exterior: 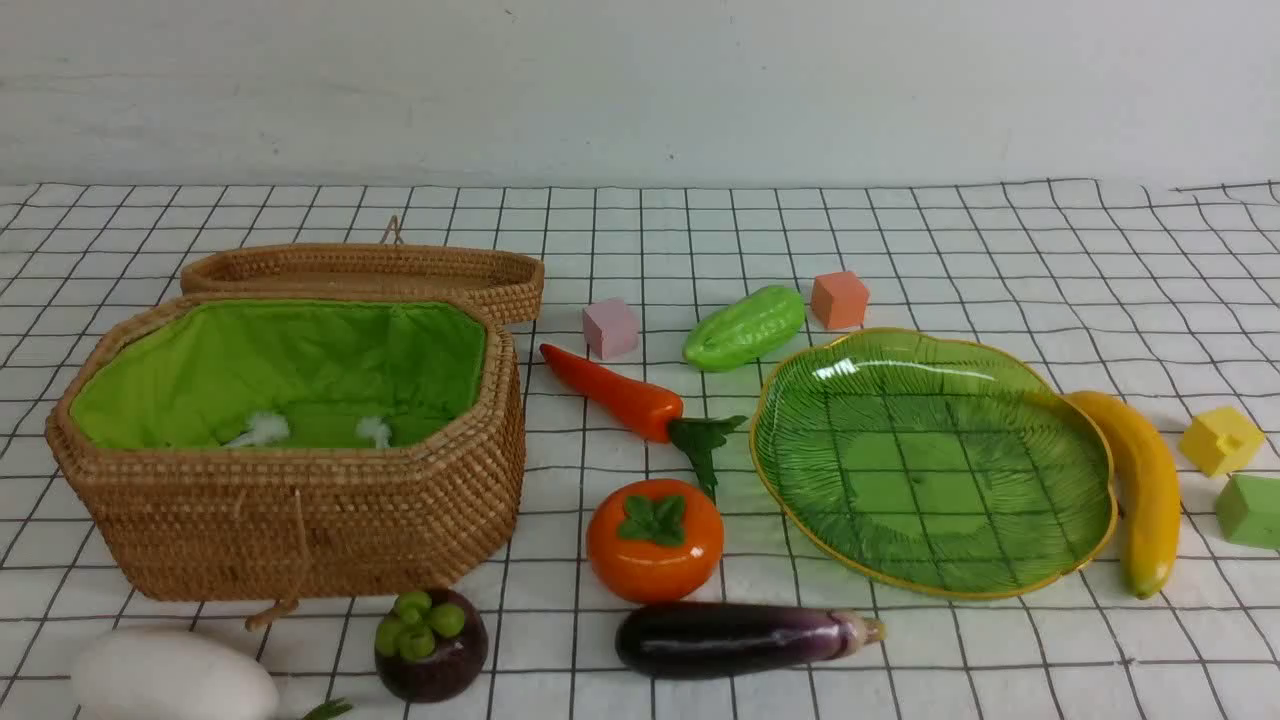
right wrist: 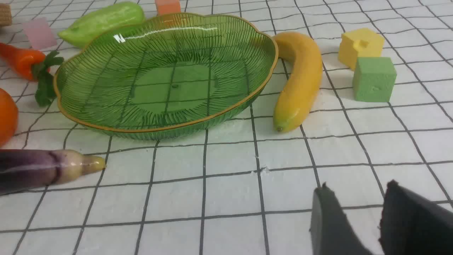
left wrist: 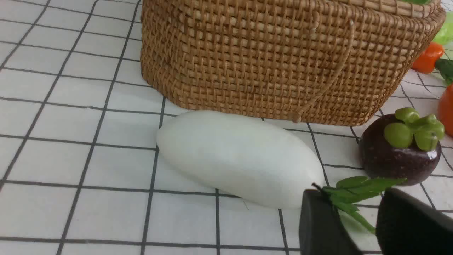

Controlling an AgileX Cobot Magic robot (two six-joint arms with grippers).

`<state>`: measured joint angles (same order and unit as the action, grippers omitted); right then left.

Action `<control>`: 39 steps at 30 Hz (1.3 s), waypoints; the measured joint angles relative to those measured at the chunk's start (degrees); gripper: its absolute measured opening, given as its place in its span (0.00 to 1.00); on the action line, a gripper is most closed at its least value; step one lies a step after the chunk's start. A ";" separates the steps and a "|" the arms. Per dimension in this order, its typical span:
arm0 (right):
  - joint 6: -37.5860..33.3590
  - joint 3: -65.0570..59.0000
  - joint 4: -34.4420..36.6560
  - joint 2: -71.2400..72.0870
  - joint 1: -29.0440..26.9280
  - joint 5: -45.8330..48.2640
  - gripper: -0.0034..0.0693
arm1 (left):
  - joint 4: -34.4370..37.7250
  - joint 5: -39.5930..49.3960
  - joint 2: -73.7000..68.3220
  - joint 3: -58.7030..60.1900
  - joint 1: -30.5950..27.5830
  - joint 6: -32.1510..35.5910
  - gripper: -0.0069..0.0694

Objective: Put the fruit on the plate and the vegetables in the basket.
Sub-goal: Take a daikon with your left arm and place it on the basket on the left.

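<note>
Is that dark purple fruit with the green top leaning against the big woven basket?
Apart. The left wrist view shows a strip of checked cloth between the mangosteen and the wall of the basket.

Woven basket (left wrist: 283, 63) just beside radish (left wrist: 237, 159)

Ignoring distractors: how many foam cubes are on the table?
4: pink cube by the carrot, orange cube behind the plate, yellow cube and green cube right of the banana. Others may hide behind the basket.
</note>
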<state>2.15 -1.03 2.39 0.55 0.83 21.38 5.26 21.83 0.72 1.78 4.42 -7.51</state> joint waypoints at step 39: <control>0.00 0.00 0.00 0.00 0.00 0.00 0.38 | 20.85 -13.21 -2.79 -8.98 0.00 -13.03 0.14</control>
<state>2.15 -1.03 2.39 0.55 0.83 21.38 26.12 8.62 -2.07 -7.20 4.42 -20.54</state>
